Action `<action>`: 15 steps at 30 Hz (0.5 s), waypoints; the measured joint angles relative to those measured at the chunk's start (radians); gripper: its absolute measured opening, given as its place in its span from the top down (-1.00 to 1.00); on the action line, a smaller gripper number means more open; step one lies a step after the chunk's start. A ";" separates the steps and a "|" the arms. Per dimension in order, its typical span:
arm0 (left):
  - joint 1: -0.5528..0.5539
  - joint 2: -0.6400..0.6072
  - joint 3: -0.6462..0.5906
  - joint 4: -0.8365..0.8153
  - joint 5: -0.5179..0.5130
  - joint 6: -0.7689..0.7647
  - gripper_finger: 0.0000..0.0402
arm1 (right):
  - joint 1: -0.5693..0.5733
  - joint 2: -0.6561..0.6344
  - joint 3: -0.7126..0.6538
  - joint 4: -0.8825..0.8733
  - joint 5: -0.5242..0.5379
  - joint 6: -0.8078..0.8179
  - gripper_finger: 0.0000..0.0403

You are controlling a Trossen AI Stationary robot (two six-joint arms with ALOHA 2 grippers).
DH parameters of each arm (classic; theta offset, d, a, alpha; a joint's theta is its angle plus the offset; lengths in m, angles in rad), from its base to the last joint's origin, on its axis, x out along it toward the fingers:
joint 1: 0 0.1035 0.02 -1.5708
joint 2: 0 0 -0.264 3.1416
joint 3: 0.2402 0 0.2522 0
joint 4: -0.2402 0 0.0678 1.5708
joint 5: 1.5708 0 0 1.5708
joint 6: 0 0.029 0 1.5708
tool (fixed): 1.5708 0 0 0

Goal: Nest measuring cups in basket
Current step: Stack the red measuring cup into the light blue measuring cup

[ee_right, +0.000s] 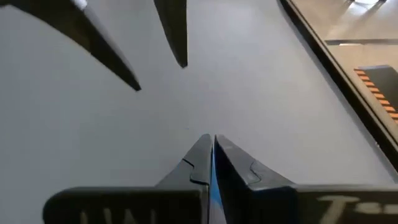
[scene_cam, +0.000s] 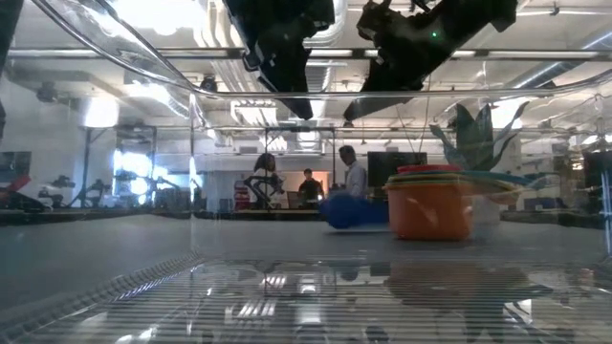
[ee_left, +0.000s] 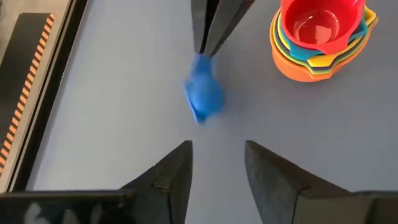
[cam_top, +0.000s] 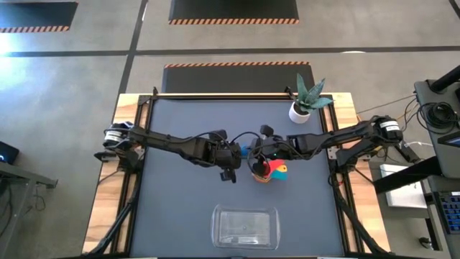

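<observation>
Blue cup (ee_left: 203, 95), light stiff plastic, prob slippery, best taken by its flat handle, lies on the worktop (cam_top: 180, 187) beside the cup stack (ee_left: 320, 37), well apart from the basket (cam_top: 245, 226). Right tool (ee_left: 208, 48) is shut & empty above it; left tool (ee_left: 217, 168) is half apart & empty nearby.

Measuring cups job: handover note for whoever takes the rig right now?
Left gripper: open, empty, over the mat facing the blue cup.
Right gripper: shut, empty, above the mat mid-table.
Stack of cups: red on top, orange at the bottom, standing on the mat beside both grippers.
Basket: near the table's front edge, no cups in it.
Done: most cups nested.
Left: add the blue cup to the stack, then move the stack into the basket.
</observation>
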 joint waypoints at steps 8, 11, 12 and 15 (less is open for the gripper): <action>-0.005 0.000 -0.004 -0.016 0.001 -0.001 0.45 | -0.001 -0.047 0.000 -0.154 0.001 0.005 0.96; -0.009 -0.007 -0.004 -0.022 0.001 0.004 0.45 | -0.018 -0.052 -0.001 -0.227 -0.003 0.038 0.95; -0.011 -0.013 -0.005 -0.027 0.000 0.006 0.45 | -0.027 -0.049 -0.001 -0.250 -0.005 0.042 0.94; -0.025 -0.044 -0.009 -0.024 -0.003 0.018 0.45 | -0.068 -0.035 -0.001 -0.340 -0.049 0.033 0.85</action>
